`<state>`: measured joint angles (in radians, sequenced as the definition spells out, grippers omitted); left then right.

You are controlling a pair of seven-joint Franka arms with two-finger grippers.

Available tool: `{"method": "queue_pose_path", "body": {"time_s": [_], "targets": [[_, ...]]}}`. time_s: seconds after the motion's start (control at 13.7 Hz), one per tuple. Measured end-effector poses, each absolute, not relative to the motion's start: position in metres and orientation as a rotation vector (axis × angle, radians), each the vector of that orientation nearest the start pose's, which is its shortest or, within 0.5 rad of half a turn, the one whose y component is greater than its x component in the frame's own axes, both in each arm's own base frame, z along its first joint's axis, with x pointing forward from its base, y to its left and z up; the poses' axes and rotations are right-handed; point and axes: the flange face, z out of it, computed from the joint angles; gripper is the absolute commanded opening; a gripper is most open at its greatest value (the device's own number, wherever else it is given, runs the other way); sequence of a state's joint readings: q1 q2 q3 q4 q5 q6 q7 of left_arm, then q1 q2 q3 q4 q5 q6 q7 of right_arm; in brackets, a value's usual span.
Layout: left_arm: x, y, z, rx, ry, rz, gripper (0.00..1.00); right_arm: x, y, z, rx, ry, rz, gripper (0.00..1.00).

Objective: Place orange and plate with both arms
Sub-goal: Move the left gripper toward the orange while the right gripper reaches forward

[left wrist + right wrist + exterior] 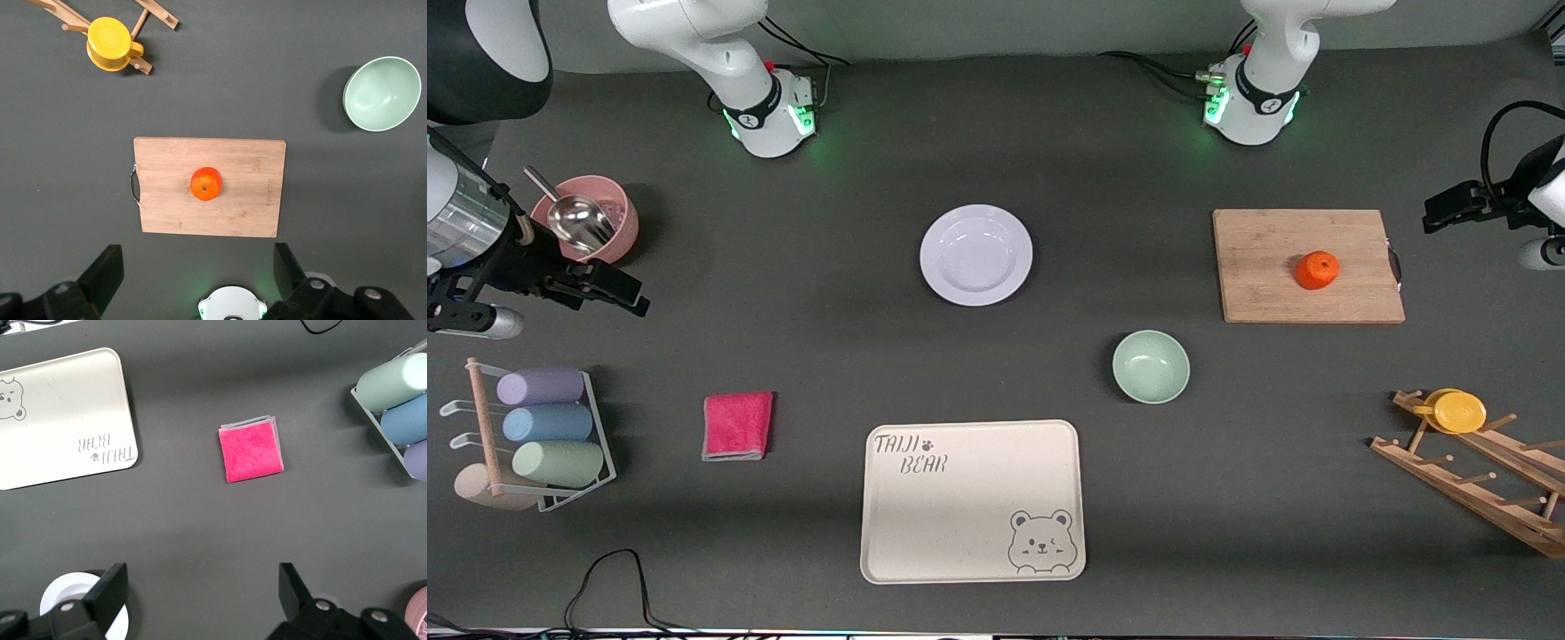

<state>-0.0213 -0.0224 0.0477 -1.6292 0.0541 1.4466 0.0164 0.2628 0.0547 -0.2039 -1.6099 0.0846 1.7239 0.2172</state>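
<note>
Left gripper (pixel 197 280) up in the air at the left arm's end of the table, fingers spread wide, nothing between them. Straight out from its fingertips: the orange (pixel 205 183), resting on the wooden cutting board (pixel 210 187), roughly mid-board with bare wood on every side. Dimpled end turned upward toward the wrist camera; round, so no long axis to speak of. Board's metal handle at the end toward the table edge on the left arm's side; long side running along the table's length. Bare dark table (pixel 827 338) all around the board. Farther out from that gripper: the mint-green bowl (pixel 382 93) and the yellow cup (pixel 112 43) on the wooden peg rack (pixel 1476 480), both well apart from the board.

Right gripper (pixel 200 593) also aloft, at the right arm's end of the table, released and wide, holding nothing. Out past its fingertips: a folded pink cloth (pixel 251 449), then the cream bear tray (pixel 63 420) and a wire rack of pastel cylinders (pixel 393 393). Close by that gripper in the front view: a pink bowl (pixel 587 218) with a metal scoop in it.

The plate (pixel 976 255) flat and upright (round, no long axis either) mid-table, well apart from both grippers, clear table on all sides, farther from the front camera than the green bowl and the tray.
</note>
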Motion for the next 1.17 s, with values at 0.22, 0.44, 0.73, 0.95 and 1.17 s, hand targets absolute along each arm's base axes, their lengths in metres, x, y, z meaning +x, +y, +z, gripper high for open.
{"method": "queue_pose_path", "body": {"time_s": [0.22,0.44,0.73,0.95,1.17], "targets": [[0.532,0.02,0.602,-3.082,-0.016,0.243,1.0,0.582,0.041,0.589,-3.049,0.27,-0.076,1.0],[0.533,0.02,0.602,-3.082,-0.016,0.241,1.0,0.583,0.033,0.588,-3.048,0.291,-0.075,1.0],[0.536,0.02,0.6,-3.082,-0.018,0.246,1.0,0.583,0.033,0.588,-3.049,0.292,-0.073,1.0],[0.528,0.028,0.601,-3.08,-0.04,0.284,1.0,0.583,0.033,0.585,-3.049,0.293,-0.064,1.0],[0.488,0.052,0.61,-3.093,-0.107,0.303,1.0,0.583,0.031,0.583,-3.05,0.299,-0.059,1.0]]}}
